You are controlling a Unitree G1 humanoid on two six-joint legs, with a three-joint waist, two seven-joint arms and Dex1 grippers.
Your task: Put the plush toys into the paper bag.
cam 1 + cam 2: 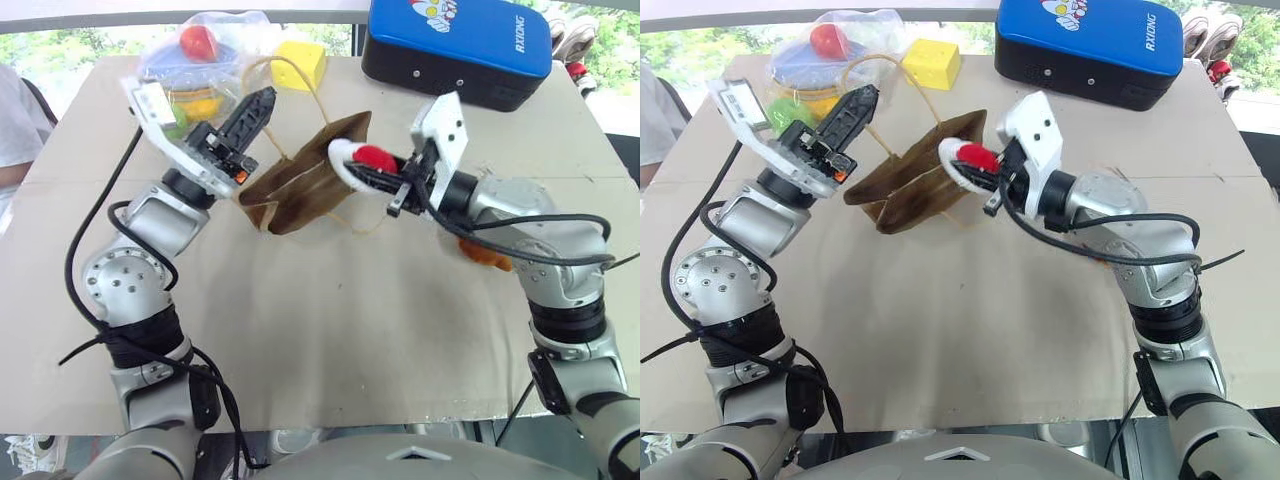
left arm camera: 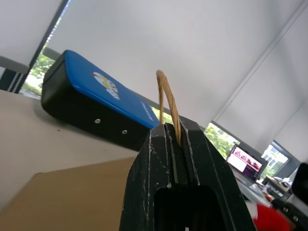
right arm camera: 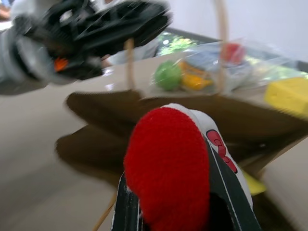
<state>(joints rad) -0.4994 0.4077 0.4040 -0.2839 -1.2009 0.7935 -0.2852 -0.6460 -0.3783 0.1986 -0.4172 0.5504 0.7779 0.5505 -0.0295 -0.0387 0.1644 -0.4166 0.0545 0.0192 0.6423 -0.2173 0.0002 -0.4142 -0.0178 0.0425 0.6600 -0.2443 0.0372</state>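
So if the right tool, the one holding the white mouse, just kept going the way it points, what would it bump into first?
Most likely the paper bag: the right tool points its white mouse at the bag's open mouth, held up by the left tool. Whether it would enter or hit the rim is hard to judge.

Only readable text I can spot is "RXIONG" in white letters on the blue lid of the black case [image 1: 460, 45]; nothing else has legible writing.

We see bright daylight from the windows [image 2: 226, 139] behind, soft shadows on the table [image 1: 350, 330], and glare on the blue case [image 1: 470, 40]. The right wrist view is motion-blurred; the head views stay sharp.
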